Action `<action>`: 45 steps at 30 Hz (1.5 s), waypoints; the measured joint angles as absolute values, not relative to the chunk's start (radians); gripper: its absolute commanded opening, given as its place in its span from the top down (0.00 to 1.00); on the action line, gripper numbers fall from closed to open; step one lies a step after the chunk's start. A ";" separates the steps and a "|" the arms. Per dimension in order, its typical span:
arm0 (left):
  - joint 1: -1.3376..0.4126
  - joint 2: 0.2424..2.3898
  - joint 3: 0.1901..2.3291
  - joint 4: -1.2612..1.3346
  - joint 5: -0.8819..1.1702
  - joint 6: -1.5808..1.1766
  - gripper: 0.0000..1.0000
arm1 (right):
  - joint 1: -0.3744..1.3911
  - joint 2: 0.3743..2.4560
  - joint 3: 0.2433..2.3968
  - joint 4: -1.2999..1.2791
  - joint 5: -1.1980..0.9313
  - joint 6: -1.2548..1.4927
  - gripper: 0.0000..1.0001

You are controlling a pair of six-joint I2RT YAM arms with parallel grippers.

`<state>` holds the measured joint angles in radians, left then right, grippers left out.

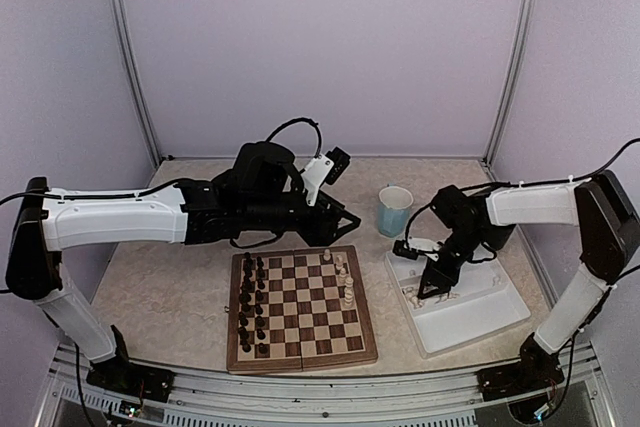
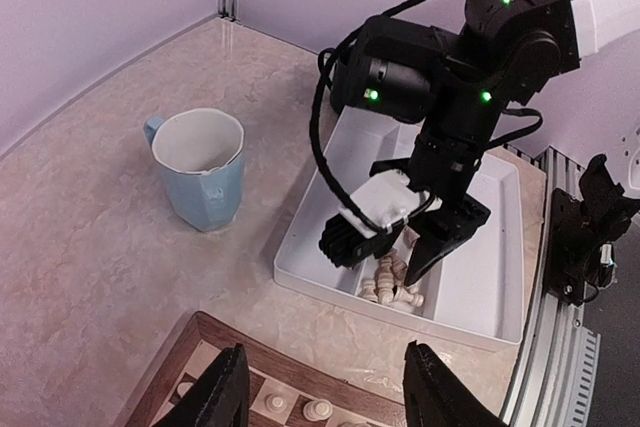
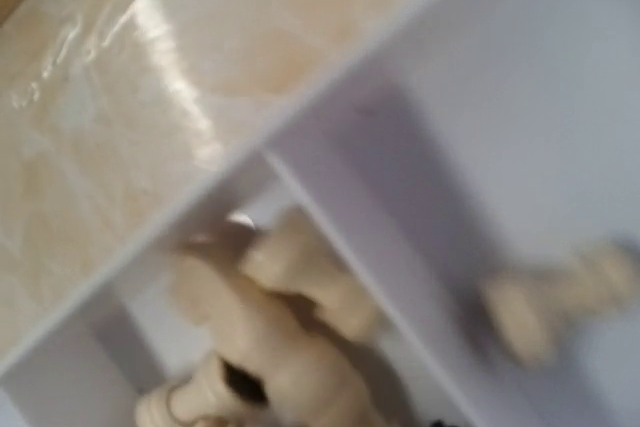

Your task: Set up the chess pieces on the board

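Observation:
The board (image 1: 301,309) lies at the table's middle, with dark pieces along its left columns and a few cream chess pieces (image 1: 346,283) near its right side. More cream chess pieces (image 2: 392,284) lie heaped in a compartment of the white tray (image 2: 470,282). My right gripper (image 2: 396,253) hangs just above that heap, fingers apart, nothing pinched between them. The right wrist view is a blurred close-up of the heaped pieces (image 3: 270,327) and one lone piece (image 3: 560,297). My left gripper (image 2: 325,397) hovers open and empty over the board's far right corner (image 2: 215,347).
A light blue mug (image 1: 394,210) stands upright behind the board, between the two arms. The white tray (image 1: 480,322) sits right of the board. The left arm stretches across the table behind the board. Purple walls enclose the table.

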<state>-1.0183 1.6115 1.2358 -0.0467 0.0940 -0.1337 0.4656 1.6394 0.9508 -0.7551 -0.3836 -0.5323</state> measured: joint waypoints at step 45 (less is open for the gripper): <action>-1.035 1.665 1.252 0.033 0.103 -0.180 0.47 | 0.540 1.433 0.891 -0.735 -0.278 -0.692 1.00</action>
